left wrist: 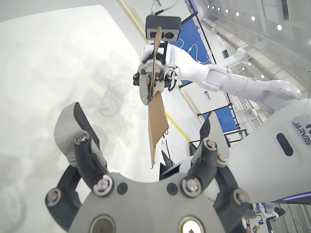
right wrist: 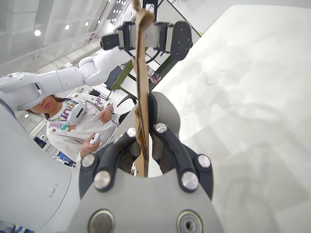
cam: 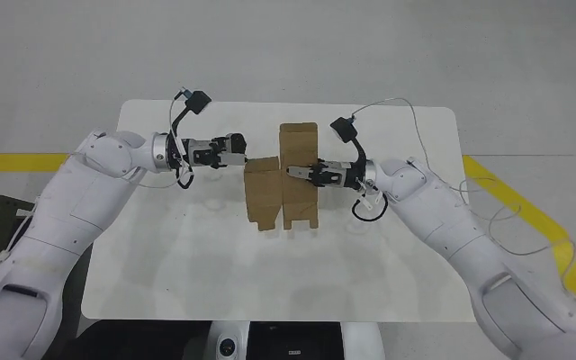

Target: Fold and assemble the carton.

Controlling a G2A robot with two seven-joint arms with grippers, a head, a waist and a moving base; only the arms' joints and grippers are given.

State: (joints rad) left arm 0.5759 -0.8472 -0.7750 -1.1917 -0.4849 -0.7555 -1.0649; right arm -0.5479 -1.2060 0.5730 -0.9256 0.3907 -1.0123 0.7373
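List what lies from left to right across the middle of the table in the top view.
Left gripper, open → carton → right arm. The right gripper is shut on the carton and overlaps it, so it has no clear place in the order.

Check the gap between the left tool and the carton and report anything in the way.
Nothing visible stands in that gap. The left tool is open beside the carton, apart from it, above the white table. The right tool is shut on the carton from the opposite side.
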